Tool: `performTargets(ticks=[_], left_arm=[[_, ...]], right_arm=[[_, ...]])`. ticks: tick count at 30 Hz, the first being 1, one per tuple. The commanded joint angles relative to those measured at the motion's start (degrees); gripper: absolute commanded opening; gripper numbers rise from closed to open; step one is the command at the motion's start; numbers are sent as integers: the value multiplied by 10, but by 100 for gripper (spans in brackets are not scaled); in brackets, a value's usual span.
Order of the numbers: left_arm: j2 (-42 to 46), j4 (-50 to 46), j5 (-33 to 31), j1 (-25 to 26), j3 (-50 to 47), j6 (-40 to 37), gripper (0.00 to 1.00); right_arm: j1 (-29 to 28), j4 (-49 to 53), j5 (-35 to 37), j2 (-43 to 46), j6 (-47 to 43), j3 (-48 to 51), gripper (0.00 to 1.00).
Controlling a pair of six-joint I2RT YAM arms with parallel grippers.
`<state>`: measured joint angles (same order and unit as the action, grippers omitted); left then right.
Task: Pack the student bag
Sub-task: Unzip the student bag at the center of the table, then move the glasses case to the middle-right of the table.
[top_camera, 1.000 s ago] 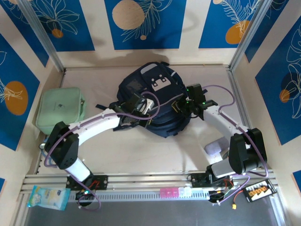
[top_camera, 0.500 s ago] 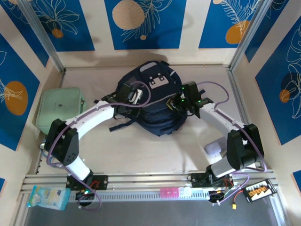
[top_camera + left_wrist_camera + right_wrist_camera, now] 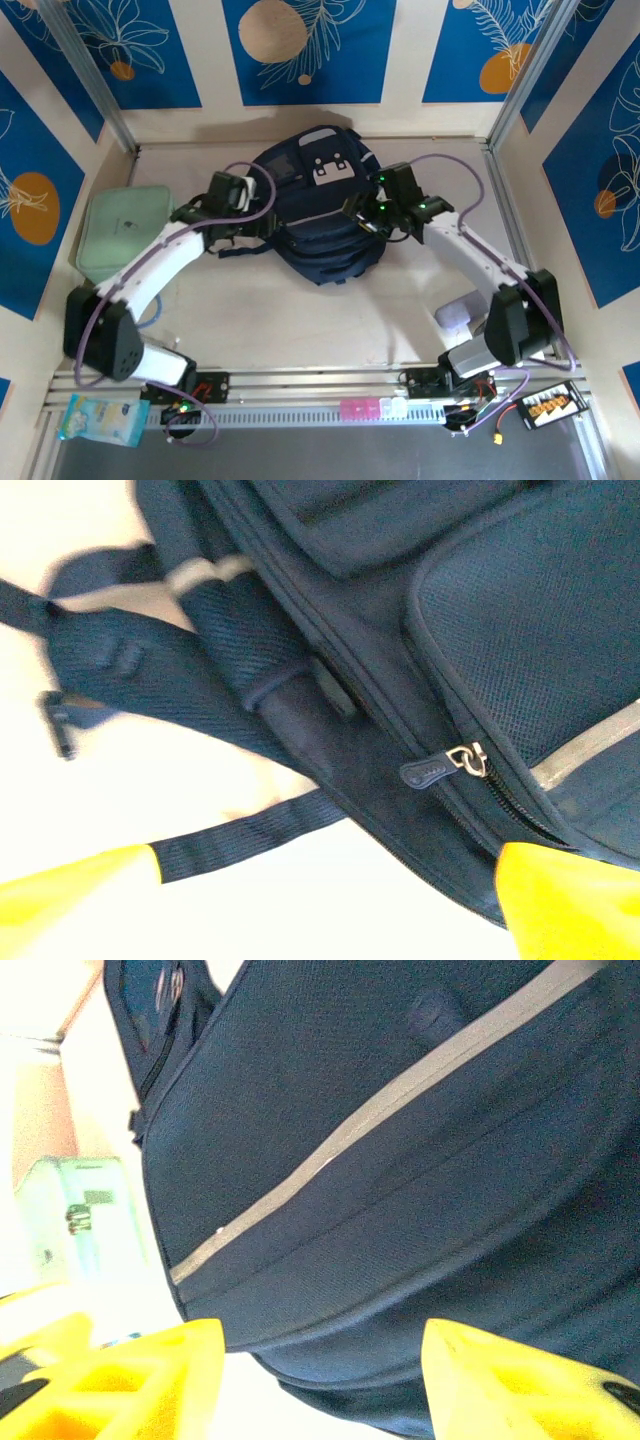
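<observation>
Student bag [image 3: 318,215] now lies at the back middle of the table [image 3: 300,320].
My left gripper [image 3: 320,905] and right gripper [image 3: 322,1365] have just opened and let it go, so I judge this moving step done.

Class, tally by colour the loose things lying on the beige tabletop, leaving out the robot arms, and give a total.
Navy blue: 1, the backpack
Mint green: 1, the flat case
Pale lilac: 1, a small rounded thing
Blue: 1, a looped thing
Total: 4
</observation>
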<state>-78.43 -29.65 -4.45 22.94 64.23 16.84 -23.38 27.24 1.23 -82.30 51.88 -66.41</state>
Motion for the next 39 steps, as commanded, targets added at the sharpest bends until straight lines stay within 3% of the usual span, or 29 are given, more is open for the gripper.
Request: performTargets(ticks=[1,5,9,15,25,35,39], left_arm=[[70,7,-33,-21,-25,5,96],[114,21,-44,-33,-37,0,100],[129,26,-48,-37,-38,-15,100],[132,29,-49,-43,-45,-28,100],[130,31,-50,-46,-52,-34,100],[130,26,-49,-47,-47,-30,100],[129,27,-44,-47,-45,-25,100]], right_arm=[[53,122,91,63,-84,17,56],[141,183,110,108,-112,71,60],[225,213,132,128,-123,129,74],[311,237,152,134,-57,207,81],[324,247,222,124,44,276,82],[318,182,183,102,45,295,81],[278,172,177,100,39,275,77]])
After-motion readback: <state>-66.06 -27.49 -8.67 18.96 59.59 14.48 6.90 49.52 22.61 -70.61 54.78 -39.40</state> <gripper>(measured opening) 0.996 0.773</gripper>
